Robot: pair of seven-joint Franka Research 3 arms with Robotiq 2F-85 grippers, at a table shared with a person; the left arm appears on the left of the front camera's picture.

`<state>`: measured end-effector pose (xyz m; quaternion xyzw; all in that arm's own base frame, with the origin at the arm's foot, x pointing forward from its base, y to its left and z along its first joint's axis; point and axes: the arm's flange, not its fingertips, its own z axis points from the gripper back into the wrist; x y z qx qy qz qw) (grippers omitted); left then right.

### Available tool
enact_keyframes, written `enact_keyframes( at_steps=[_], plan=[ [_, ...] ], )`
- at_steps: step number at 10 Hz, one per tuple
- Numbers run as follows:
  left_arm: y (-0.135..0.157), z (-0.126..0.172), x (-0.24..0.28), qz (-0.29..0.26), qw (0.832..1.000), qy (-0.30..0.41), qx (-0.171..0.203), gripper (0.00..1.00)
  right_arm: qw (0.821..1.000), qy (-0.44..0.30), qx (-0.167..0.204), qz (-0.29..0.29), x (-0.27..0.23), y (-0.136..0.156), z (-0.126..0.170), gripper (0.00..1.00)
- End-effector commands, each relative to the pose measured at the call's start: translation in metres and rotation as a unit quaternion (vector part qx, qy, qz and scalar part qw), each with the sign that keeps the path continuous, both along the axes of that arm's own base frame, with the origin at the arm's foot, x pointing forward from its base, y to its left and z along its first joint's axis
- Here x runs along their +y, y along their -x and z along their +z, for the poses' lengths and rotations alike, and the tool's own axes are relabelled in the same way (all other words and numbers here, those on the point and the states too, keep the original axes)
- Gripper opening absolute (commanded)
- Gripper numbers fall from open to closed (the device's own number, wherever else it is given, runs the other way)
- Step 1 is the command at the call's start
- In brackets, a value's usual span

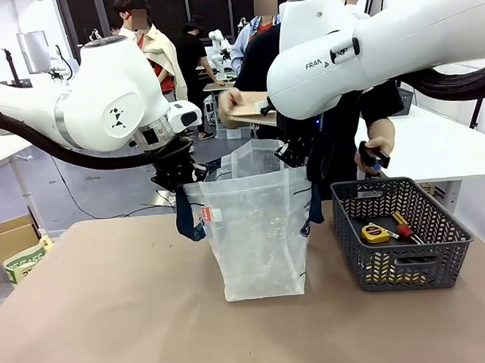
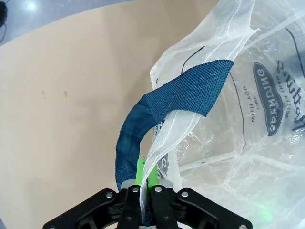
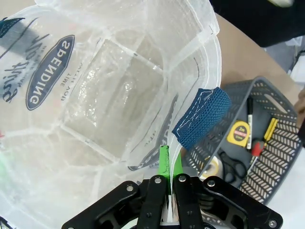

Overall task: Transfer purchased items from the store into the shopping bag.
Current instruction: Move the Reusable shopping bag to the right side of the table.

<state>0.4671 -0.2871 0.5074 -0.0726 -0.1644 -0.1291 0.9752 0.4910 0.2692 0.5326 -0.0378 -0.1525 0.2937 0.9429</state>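
Observation:
The shopping bag (image 1: 253, 226), clear plastic with navy handles, stands open mid-table. My left gripper (image 1: 185, 183) is shut on its left rim, and my right gripper (image 1: 296, 158) is shut on its right rim. The left wrist view shows the left gripper (image 2: 145, 174) pinching the rim beside the navy strap (image 2: 167, 107). In the right wrist view the right gripper (image 3: 170, 162) pinches the rim by the other strap (image 3: 202, 117), and the bag's inside (image 3: 119, 90) looks bare. Purchased items lie in the basket: a yellow tape measure (image 1: 376, 233) and a red-handled tool (image 1: 406, 231). A person holds a tan flat item (image 1: 248, 110) above the bag.
The dark grey mesh basket (image 1: 452, 254) stands right of the bag, holding the tape measure (image 3: 238, 133), scissors (image 3: 232, 167) and a marker (image 3: 249, 109). The person's other hand (image 1: 375, 154) holds a small dark thing over the basket. A cardboard box (image 1: 13, 237) sits off the table's left edge.

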Motion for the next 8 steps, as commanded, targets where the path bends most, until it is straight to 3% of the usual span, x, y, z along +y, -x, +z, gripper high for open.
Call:
enact_keyframes(
  at_steps=[1, 8],
  plan=[
    [0.0006, 0.0002, 0.001, 0.002, 1.0, 0.0, 0.0, 0.0, 1.0, 0.002, 0.004, -0.001, -0.0009, 0.0002, -0.0033, 0.0],
    [0.0006, 0.0002, 0.001, 0.002, 1.0, 0.0, 0.0, 0.0, 1.0, 0.002, 0.004, -0.001, -0.0009, 0.0002, -0.0033, 0.0]
  ],
)
